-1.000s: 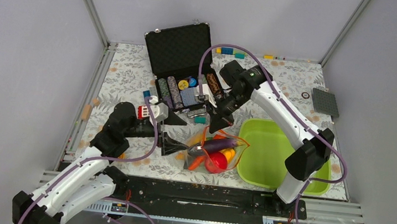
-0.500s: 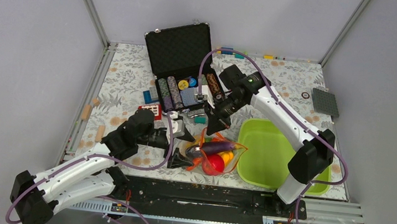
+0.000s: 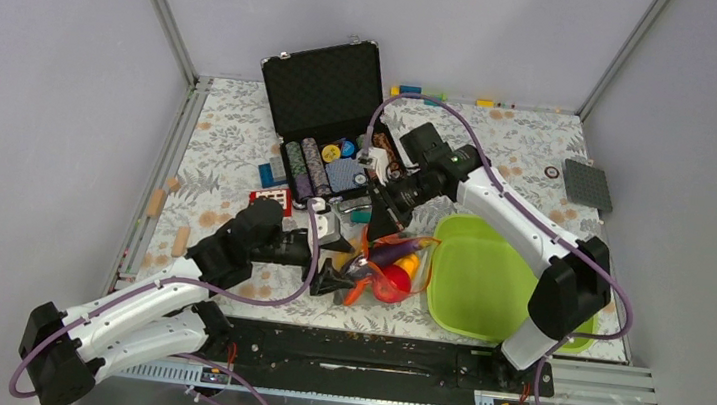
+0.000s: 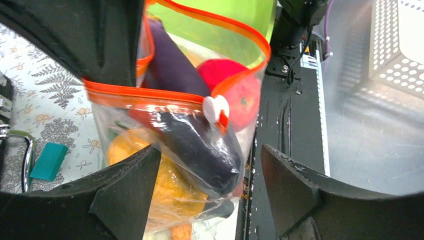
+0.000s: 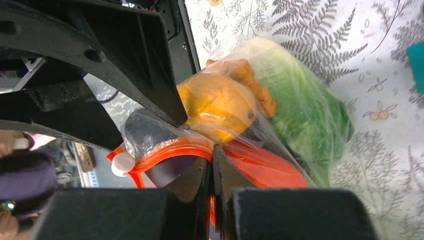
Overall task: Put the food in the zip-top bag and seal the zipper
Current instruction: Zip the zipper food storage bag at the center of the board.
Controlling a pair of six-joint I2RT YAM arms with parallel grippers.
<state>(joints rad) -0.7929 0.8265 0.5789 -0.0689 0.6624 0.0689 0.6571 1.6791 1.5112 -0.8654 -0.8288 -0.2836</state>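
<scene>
High rear overview; both wrist views tight on the shared zip-top bag (image 4: 200, 150)

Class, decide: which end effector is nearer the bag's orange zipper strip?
Right. The right end effector is shut on the zipper strip; the left end effector stands open around the bag, off the strip.
</scene>
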